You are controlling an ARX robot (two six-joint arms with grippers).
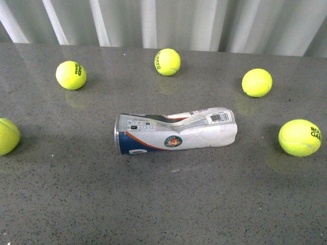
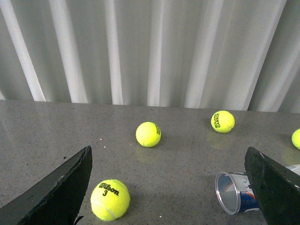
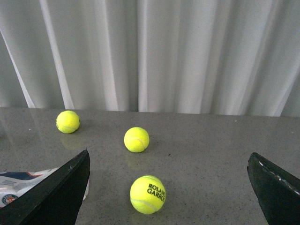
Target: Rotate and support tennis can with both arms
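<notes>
Left gripper (image 2: pixel 168 157) and right gripper (image 3: pixel 168 157) gape wide, tennis can (image 1: pixel 176 133) beside one finger of each; an uneven push could roll it away.

Desk: Cropped in the front view?
Photo: At the left edge, a ball (image 1: pixel 7 136), partly lost. On the can (image 1: pixel 176 133), label print too small to read.
Desk: From the left wrist?
Photo: Most of the can hidden behind a finger (image 2: pixel 274 187) of the left gripper (image 2: pixel 167 157); a second ball (image 2: pixel 296 138) clipped at the edge.
Desk: Right wrist?
Photo: Only a scrap of can, behind a finger of the right gripper (image 3: pixel 168 153) and cut by the frame.
</notes>
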